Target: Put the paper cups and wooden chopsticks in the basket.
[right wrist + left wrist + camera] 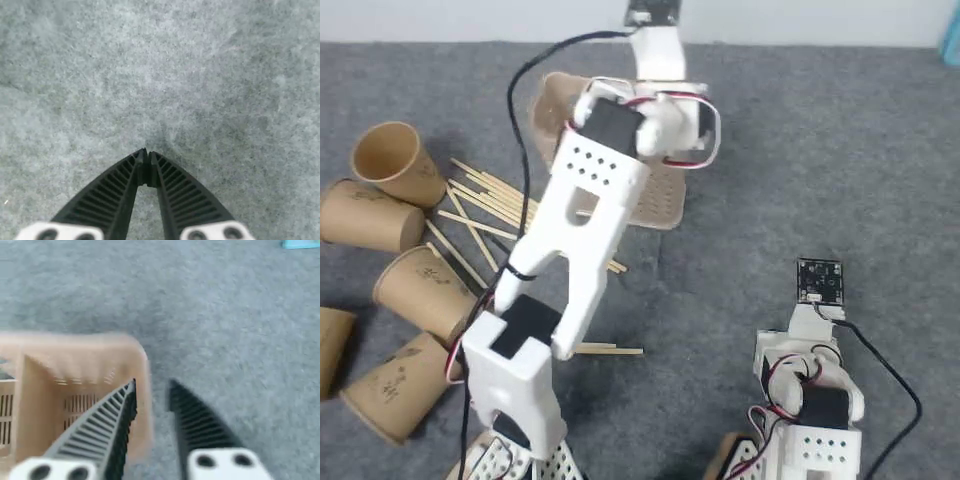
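Several brown paper cups [398, 160] lie tipped over on the grey carpet at the left. Wooden chopsticks [485, 205] are scattered beside them, and one pair [605, 349] lies apart near the left arm [585, 200]. That arm stretches over the tan basket [665, 200] toward its far side. In the left wrist view, my left gripper [151, 385] is open, one finger [107, 420] above the basket [75, 370] and the other above the carpet beside it. My right gripper [148, 167] is shut on nothing, just above bare carpet. The right arm [810, 400] sits at the near right.
Grey carpet covers the whole work surface. A black cable [525, 120] runs along the left arm above the chopsticks. A small blue object [300, 244] shows at the far edge of the carpet. Open carpet lies to the right of the basket.
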Robot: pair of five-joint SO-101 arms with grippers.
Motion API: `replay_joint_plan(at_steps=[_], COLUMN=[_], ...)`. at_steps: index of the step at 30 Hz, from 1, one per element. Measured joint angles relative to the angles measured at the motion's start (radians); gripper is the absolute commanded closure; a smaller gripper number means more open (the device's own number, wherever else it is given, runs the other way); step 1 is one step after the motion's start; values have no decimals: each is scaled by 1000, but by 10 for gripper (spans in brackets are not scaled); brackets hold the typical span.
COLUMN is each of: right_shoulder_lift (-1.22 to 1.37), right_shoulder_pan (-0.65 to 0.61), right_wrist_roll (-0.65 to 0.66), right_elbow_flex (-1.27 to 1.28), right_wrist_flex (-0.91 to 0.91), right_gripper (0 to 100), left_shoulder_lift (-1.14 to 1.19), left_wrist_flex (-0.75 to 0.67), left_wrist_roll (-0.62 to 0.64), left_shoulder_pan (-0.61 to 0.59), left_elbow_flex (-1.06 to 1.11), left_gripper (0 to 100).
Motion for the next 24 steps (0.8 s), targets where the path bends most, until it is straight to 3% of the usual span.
replay_joint_plan(at_steps=[8,17,21,24], right_shoulder_lift=[0,0,0,0], right_shoulder_pan=[0,11,112,170], right_wrist_roll=[0,0,2,75], right_elbow_flex=[0,0,0,-2], right_wrist_flex=[0,0,0,0], right_gripper=[992,992,992,992], left_shoulder_lift=[0,0,-49,-143], left_wrist_flex=[14,388,400,402], left_wrist_roll=[3,-121,-132,-163], left_shoulder_pan=[-28,-164,-302,-408], left_elbow_flex=[-92,-534,-591,-543], left_gripper=[788,833,834,834])
